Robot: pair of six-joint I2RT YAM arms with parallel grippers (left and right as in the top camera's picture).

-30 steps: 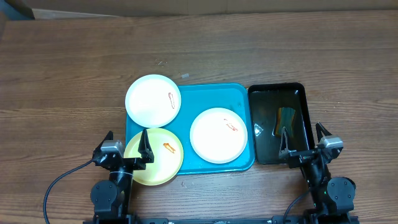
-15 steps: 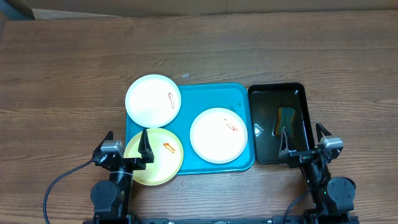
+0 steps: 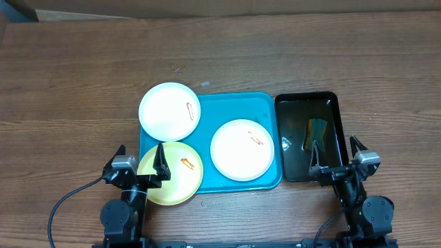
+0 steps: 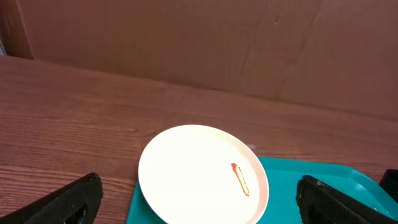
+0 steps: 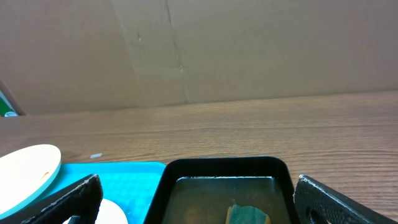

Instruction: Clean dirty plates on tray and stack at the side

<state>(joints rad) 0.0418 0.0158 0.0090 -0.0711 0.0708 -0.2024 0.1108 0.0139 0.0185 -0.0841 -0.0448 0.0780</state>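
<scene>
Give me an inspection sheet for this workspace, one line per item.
Surface: wooden table, brown grain.
Job's things: turquoise tray central; far white plate and yellow plate overhang its left edge; other white plate lies inside it; all three smeared red.
Clutter: black tray right of it, holding what looks like a sponge; small specks on the wood.
Grippers: left gripper and right gripper both open, empty.
Cables: black cable loops by the left arm's base.
Surroundings: cardboard wall behind the table.

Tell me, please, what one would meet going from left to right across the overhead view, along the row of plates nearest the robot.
pale yellow round plate → white round plate, lying on the turquoise rectangular plastic tray → black glossy rectangular tray
</scene>
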